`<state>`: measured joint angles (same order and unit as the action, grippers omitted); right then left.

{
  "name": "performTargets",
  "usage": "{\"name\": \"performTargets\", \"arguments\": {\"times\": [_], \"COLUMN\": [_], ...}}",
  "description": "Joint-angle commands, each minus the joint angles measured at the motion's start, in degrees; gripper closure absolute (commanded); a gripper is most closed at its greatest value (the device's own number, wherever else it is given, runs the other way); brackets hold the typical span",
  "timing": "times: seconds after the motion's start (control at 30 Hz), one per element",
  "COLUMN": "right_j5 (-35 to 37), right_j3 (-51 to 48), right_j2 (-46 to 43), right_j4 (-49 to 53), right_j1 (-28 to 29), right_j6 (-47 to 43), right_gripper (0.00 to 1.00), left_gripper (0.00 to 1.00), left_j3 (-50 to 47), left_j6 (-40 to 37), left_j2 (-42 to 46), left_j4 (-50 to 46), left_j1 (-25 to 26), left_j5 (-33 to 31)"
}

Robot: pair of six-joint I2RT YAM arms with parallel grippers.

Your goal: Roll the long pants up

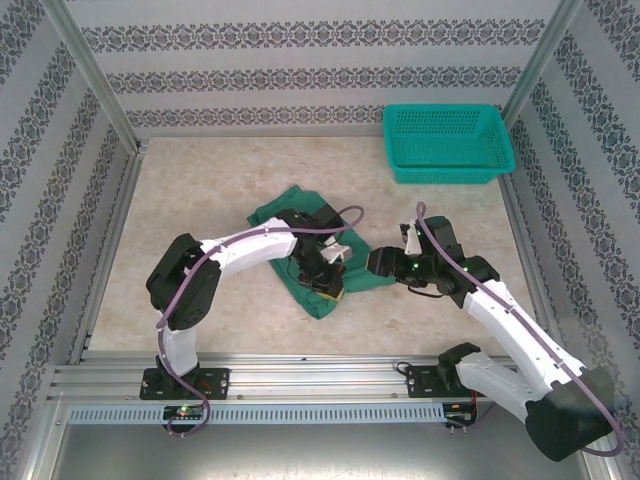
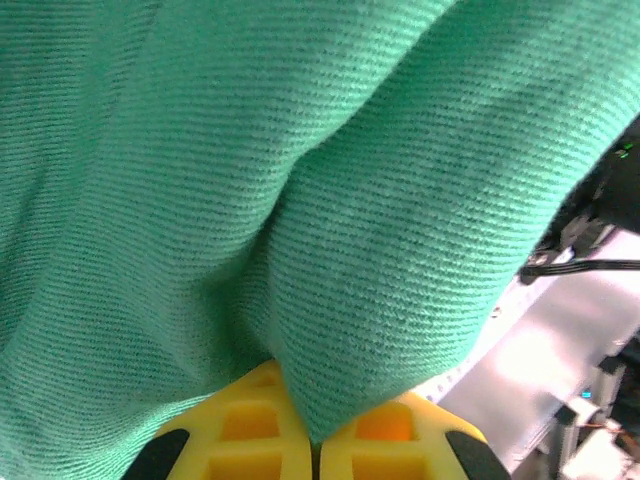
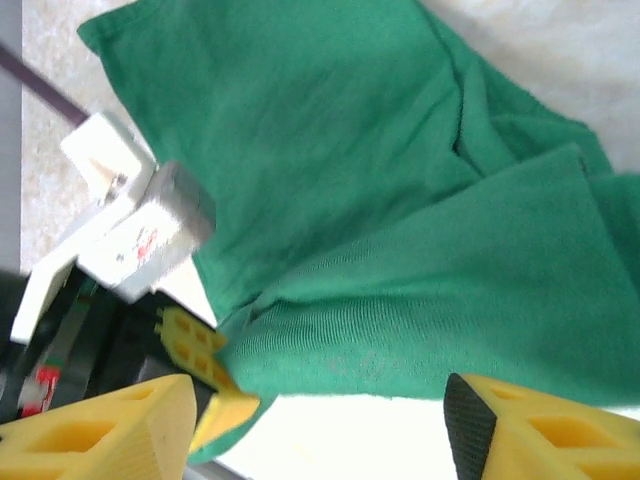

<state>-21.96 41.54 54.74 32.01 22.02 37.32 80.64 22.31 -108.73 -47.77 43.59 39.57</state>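
A pale, stone-look table (image 1: 200, 190) is seen from above, and the long pants (image 1: 272, 212), made of plain dark green soft cloth, are spread out with some folds near its middle, between the two arms. A teal plastic mesh basket (image 1: 447, 173) is set at the far right corner, well apart from the pants. A fold of the cloth is pinched tight between the closed yellow fingers of the left gripper (image 2: 315, 445), while the right gripper (image 3: 320, 425) is held wide apart just beside the edge of the pants, with nothing gripped in it.
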Motion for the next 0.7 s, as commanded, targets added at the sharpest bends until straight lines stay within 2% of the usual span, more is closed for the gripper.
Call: {"name": "performTargets", "arguments": {"times": [0.0, 0.2, 0.23, 0.33, 0.4, 0.47, 0.67], "right_j5": [-1.0, -2.4, -2.7, -2.5, -2.1, -1.9, -1.6], "right_j3": [-0.7, 1.4, 1.9, 2.8, 2.9, 3.2, 5.1], "right_j2": [-0.4, 4.0, 4.7, 5.8, 6.3, 7.3, 14.7], "right_j4": [1.0, -1.5, -1.6, -1.9, -2.1, -2.5, -5.7], "right_j1": [0.6, 1.5, 1.7, 2.4, 2.6, 2.6, 2.6], "right_j6": [1.1, 1.4, 1.3, 1.4, 1.5, 1.5, 0.5], "right_gripper": [0.31, 0.34, 0.41, 0.75, 0.86, 0.88, 0.85], "left_gripper": [1.00, 1.00, 1.00, 1.00, 1.00, 1.00, 1.00], "left_j3": [-1.9, -5.3, -6.3, -8.1, -8.6, -8.9, -7.3], "left_j6": [3.9, 5.8, 6.6, 8.1, 8.4, 8.4, 4.0], "left_j2": [1.6, 5.7, 6.1, 6.6, 6.4, 6.3, 3.9], "left_j4": [3.9, 6.8, 8.3, 11.4, 12.4, 13.1, 10.0], "left_j1": [-1.8, -4.4, -5.1, -7.2, -8.4, -9.3, -9.7], "left_j5": [6.9, 9.5, 10.8, 13.0, 13.9, 14.9, 16.0]}}
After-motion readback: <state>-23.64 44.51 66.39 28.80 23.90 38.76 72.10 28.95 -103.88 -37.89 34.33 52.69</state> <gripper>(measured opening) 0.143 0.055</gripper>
